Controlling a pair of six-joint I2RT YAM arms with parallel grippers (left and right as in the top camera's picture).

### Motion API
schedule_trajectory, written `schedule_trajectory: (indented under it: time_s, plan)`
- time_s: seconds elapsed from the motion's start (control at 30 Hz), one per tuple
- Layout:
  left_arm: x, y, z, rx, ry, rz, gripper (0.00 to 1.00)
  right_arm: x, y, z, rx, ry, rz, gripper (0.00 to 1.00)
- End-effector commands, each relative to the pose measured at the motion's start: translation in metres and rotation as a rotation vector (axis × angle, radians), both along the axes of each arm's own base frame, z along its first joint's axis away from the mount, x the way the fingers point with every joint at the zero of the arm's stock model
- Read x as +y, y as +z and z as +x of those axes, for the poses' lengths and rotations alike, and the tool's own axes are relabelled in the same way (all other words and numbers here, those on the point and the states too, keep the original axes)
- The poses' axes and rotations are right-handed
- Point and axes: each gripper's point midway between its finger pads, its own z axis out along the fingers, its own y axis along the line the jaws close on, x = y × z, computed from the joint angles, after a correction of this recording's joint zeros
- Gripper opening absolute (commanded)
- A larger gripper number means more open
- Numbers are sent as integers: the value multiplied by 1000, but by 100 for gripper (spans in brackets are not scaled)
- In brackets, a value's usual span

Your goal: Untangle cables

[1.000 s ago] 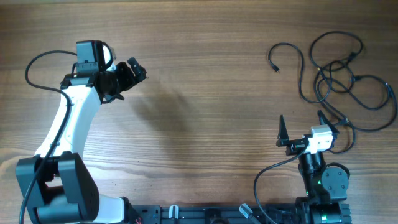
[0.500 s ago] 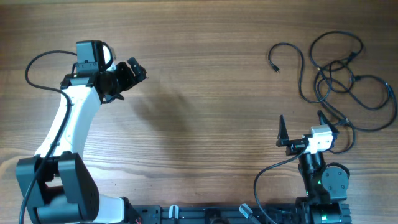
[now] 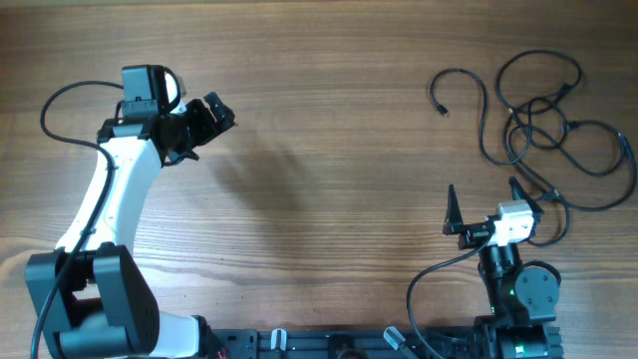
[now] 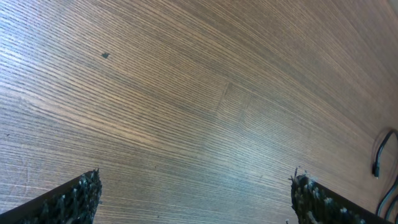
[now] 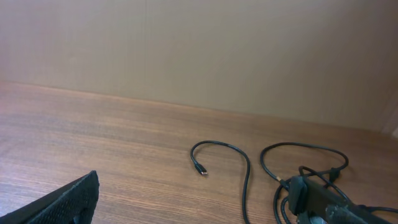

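Black cables point(image 3: 570, 125) in loose loops just beyond wide-open R fingers point(image 3: 451, 211), well apart from wide-open L fingers point(image 3: 217, 112)

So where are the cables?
In the overhead view, the cables lie in loose loops on the table, far right, just beyond the open right gripper.

Gripper point(image 4: 196, 190) spread over table point(image 4: 186, 93), cable point(image 4: 379, 155) at right edge

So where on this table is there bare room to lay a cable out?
Bare table runs across the middle, from the left gripper to the cables. Crowded: the right side, where cable loops lie beside the open right gripper.
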Motion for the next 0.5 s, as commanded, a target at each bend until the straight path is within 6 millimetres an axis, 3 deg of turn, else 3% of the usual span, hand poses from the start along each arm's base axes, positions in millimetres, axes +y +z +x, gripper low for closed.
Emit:
schedule_trajectory:
  time_s: [0.0,0.47]
  plan:
    - [0,6,3,-17,5,1,100,3,2,-1,-10,17,-12,100]
    - [0,5,3,-14,4,1,100,3,2,-1,-10,17,-12,100]
